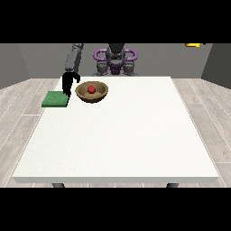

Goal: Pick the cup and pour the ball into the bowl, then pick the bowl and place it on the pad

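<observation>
Ball in bowl, hand between bowl and pad.

The red ball [91, 89] sits inside the brown bowl [101, 95] on the white table [122, 140], beside the green pad [55, 99]. 1 hand [68, 83] at the view's left hangs fingers-down between pad and bowl; it seems to hold nothing, though I cannot tell how far its fingers are open.

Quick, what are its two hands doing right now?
Hand at the view's left: hangs between the green pad and the bowl, holding nothing; fingers cannot be told.
Other hand: barely in view at the top right edge, holding up the yellow cup.
</observation>
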